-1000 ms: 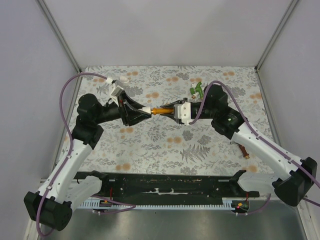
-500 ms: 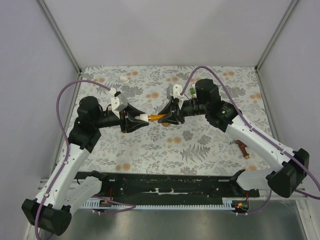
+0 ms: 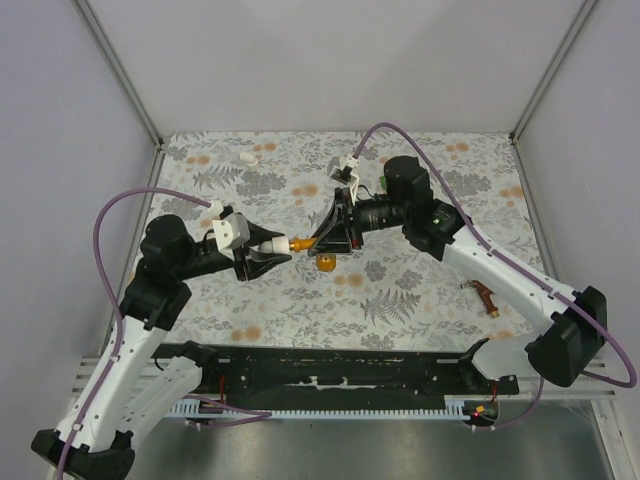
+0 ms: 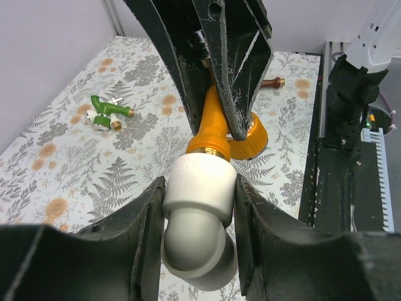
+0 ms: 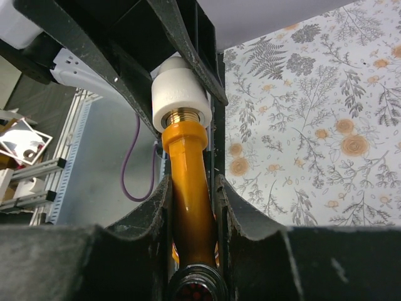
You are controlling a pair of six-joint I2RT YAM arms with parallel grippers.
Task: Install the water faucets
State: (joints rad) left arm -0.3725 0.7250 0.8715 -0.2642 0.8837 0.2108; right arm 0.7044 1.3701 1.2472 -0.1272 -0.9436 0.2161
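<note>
The left gripper (image 4: pixel 199 204) is clenched on the white fitting (image 4: pixel 202 182), held above the table (image 3: pixel 420 300). The orange faucet (image 5: pixel 188 163) meets that fitting's mouth with its brass threaded end, its body grasped by the right gripper (image 5: pixel 191 207). The green faucet (image 4: pixel 106 108) and the dark red faucet (image 3: pixel 487 296) both lie on the table, well apart from the fitting.
</note>
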